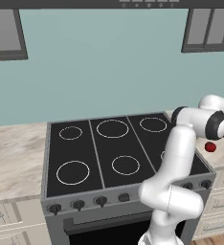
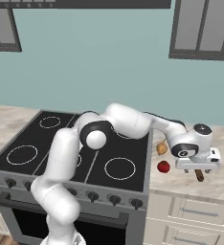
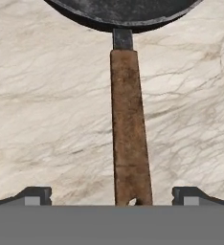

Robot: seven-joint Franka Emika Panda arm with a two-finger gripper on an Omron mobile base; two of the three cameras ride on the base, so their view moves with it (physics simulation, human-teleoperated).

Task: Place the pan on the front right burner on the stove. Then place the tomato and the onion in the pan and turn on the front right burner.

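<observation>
Up close, claw (image 3: 112,195) wide astride the pan (image 3: 128,119) handle; tomato (image 2: 163,166) and onion (image 2: 161,149) beside stove (image 2: 128,184).

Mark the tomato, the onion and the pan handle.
tomato (image 2: 163,166): right base view, middle of the red ball.
onion (image 2: 161,149): right base view, its visible tan side.
pan handle (image 3: 128,124): hand view, mid-length of the brown handle.

Arm and gripper, pose and state

The white arm is being extended from the base, bent at its dark elbow joint and reached out to the right. The wrist is being turned downward, so that the gripper (image 2: 198,168) is being pointed down. In the hand view, the gripper (image 3: 112,196) is being held with jaws spread wide, the two dark fingertips (image 3: 37,195) being kept well apart, nothing being touched by either.
</observation>
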